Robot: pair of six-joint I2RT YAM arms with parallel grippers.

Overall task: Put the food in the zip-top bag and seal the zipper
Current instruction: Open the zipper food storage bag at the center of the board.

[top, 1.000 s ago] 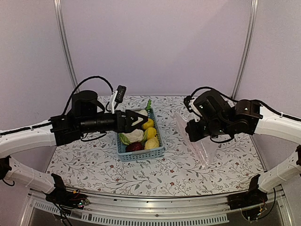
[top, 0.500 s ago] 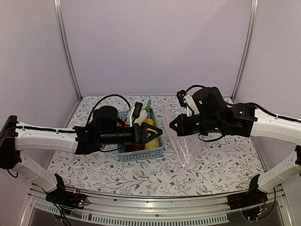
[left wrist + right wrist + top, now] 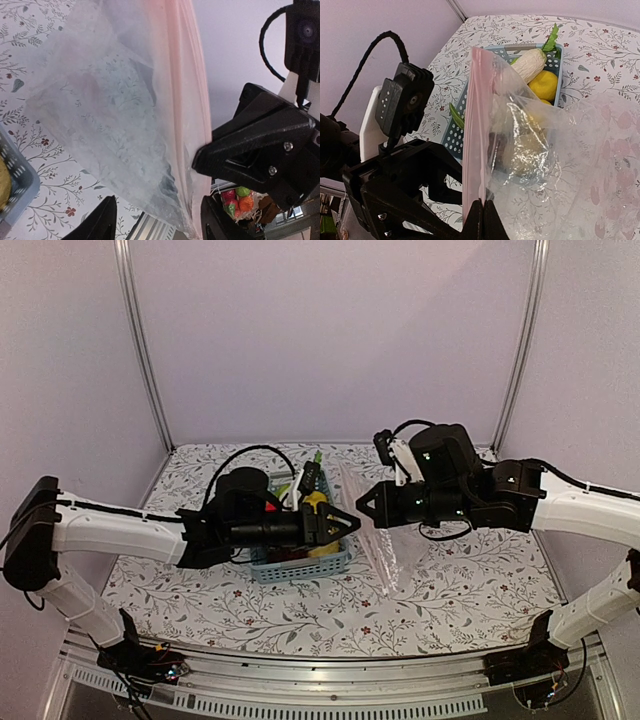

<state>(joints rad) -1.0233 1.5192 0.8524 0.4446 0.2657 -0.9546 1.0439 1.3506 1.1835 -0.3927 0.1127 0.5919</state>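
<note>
The zip-top bag (image 3: 385, 545) hangs crinkled from my right gripper (image 3: 362, 512), which is shut on its pink zipper (image 3: 475, 125) strip at the mouth edge; the shut gripper (image 3: 484, 210) shows in the right wrist view. My left gripper (image 3: 345, 522) is open, reaching over the blue basket (image 3: 300, 567) toward the bag. In the left wrist view the bag (image 3: 125, 115) fills the frame and its lower corner lies between the open left gripper (image 3: 157, 217). The food stays in the basket: a white radish (image 3: 530, 62) and a yellow lemon (image 3: 543, 85).
The left arm covers most of the basket in the top view; one lemon (image 3: 318, 502) shows. The floral tablecloth (image 3: 200, 590) spreads around. Metal frame posts (image 3: 140, 340) stand at the back corners.
My left arm has swung right across the basket to the bag. My right gripper has lifted the bag's mouth and carried it left to meet the left gripper.
</note>
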